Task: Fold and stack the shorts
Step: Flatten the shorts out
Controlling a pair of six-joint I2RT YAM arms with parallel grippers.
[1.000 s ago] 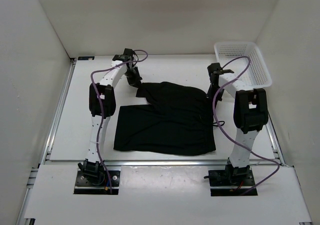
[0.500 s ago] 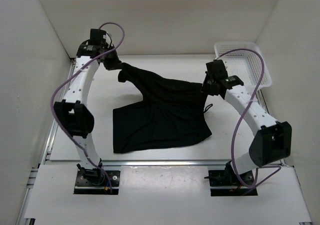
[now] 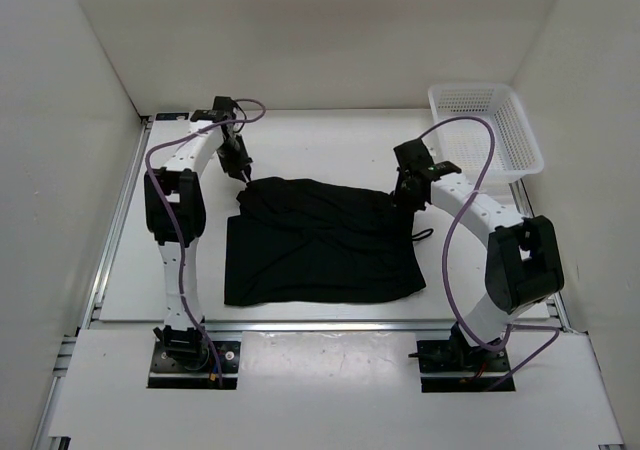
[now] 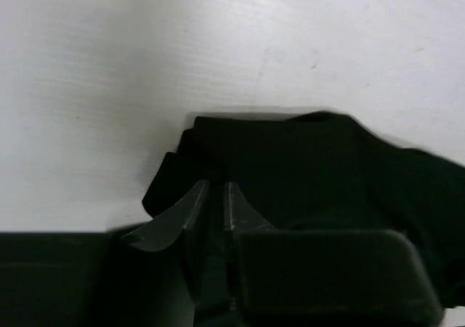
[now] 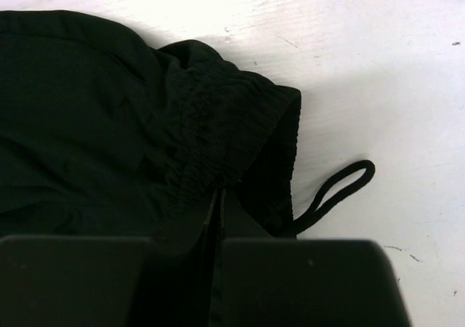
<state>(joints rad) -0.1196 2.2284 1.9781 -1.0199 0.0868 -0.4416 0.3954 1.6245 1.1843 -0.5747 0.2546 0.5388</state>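
The black shorts [image 3: 320,245] lie on the white table. My left gripper [image 3: 243,177] is at their far left corner, low on the table; in the left wrist view [image 4: 216,196] its jaws are slightly open at a fold of the black fabric [image 4: 312,167]. My right gripper [image 3: 400,200] is at the far right corner; in the right wrist view [image 5: 220,196] it is shut on the gathered waistband [image 5: 211,116]. A drawstring loop [image 5: 338,189] lies on the table beside it.
A white mesh basket [image 3: 485,125] stands at the back right corner. White walls enclose the table on three sides. The arm bases are at the near edge.
Both grippers have risen and come partway down again with the raised edge of the shorts. The fabric that hung in the air now hangs lower.
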